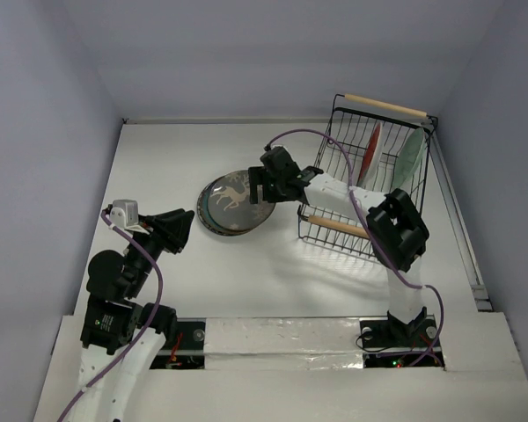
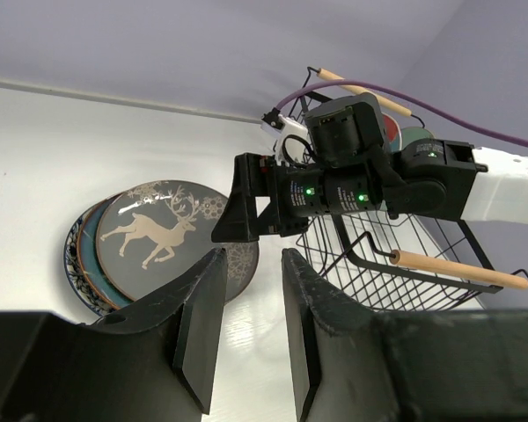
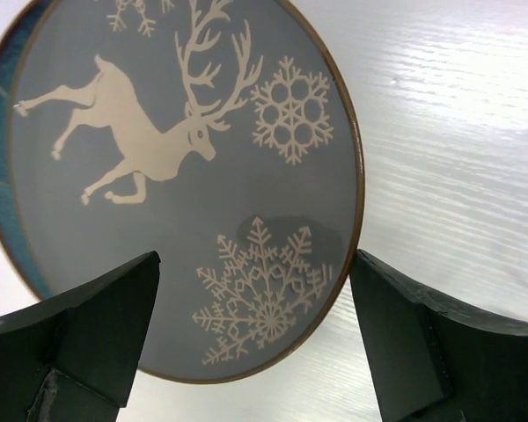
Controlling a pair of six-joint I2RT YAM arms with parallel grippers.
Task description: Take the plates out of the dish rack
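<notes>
Over the reindeer plate (image 3: pixel 185 176), the right pincer (image 3: pixel 253 272) hangs spread wide.

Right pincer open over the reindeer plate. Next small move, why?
Probably lift the right pincer clear of the reindeer plate: jaws stand open, the plate lies flat on the stack, and a red plate and a pale green plate wait in the dish rack.

White wood-grain table (image 1: pixel 202 281) between plain pale-lilac walls (image 1: pixel 35 132), perhaps silvery tape (image 1: pixel 282 338) along its near edge.
</notes>
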